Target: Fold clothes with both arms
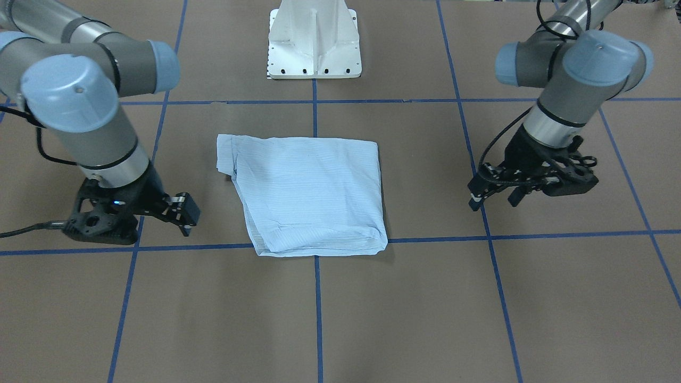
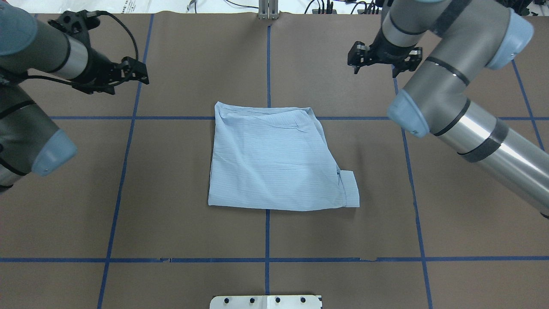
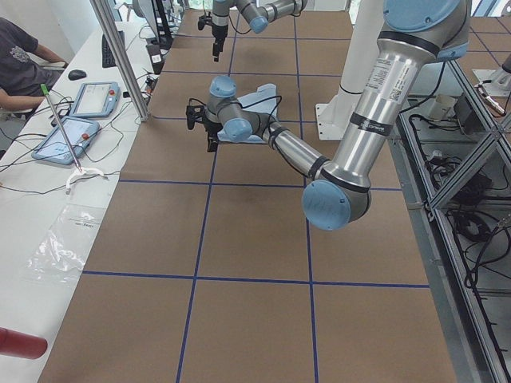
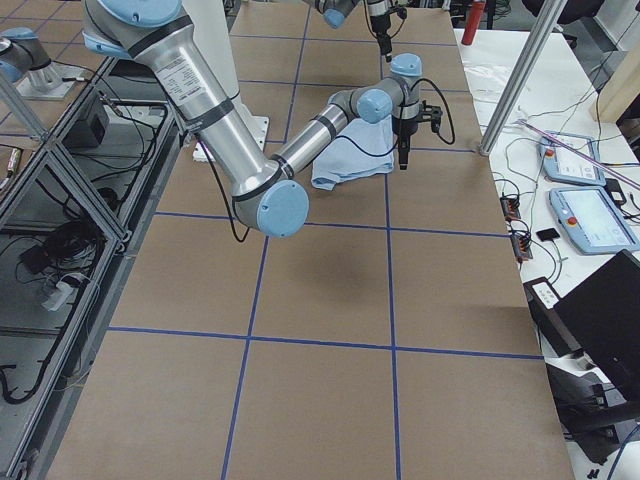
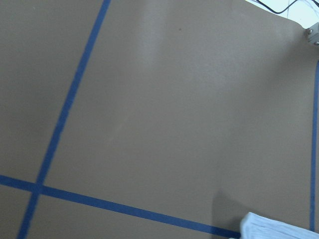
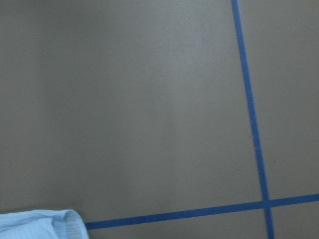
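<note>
Apparently the folding is all but finished: the light-blue shirt (image 2: 274,163) lies as a compact packet mid-surface (image 2: 171,193), one cuff (image 2: 350,189) poking out. The left gripper (image 2: 138,72) and right gripper (image 2: 375,66) hang well apart from it, fingers released and empty.

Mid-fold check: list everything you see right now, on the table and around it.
shirt: one, light blue, folded, at the table's centre.
table: one, brown, under everything.
tape lines: several, blue, gridding the table.
pedestal base: one, white, at the robot's edge.
bench: one, white, along the table's far side.
tablets: two, blue-grey, on the bench.
person: one, dark top, at the bench.
left arm: one, silver-grey, left of the shirt.
right arm: one, silver-grey, right of the shirt.
left gripper: one, black, open, empty.
right gripper: one, black, open, empty.
</note>
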`<control>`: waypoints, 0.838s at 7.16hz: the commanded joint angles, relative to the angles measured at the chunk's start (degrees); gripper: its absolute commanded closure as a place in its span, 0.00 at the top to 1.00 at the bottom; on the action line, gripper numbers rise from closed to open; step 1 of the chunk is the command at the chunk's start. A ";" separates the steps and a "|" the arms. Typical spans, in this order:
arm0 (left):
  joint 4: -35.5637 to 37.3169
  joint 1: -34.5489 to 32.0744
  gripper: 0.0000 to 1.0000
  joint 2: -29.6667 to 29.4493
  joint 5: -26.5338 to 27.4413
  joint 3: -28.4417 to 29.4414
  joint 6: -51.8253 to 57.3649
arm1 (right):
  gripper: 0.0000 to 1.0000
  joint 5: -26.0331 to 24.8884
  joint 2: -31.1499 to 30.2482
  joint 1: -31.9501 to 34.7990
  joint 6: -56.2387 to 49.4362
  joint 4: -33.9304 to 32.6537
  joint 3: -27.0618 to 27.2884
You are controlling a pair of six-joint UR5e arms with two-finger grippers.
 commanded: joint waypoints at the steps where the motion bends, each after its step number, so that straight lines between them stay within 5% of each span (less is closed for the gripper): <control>1: 0.41 -10.00 0.99 7.65 -5.00 -0.99 20.82 | 1.00 5.47 -9.11 7.82 -17.93 -1.02 3.86; 5: 9.55 -27.07 0.99 14.25 -7.05 0.33 61.09 | 1.00 11.09 -24.24 21.44 -50.11 -1.11 4.14; 6: 9.46 -30.68 0.99 14.88 -9.31 2.86 65.78 | 1.00 17.72 -27.41 26.35 -56.62 -1.02 3.44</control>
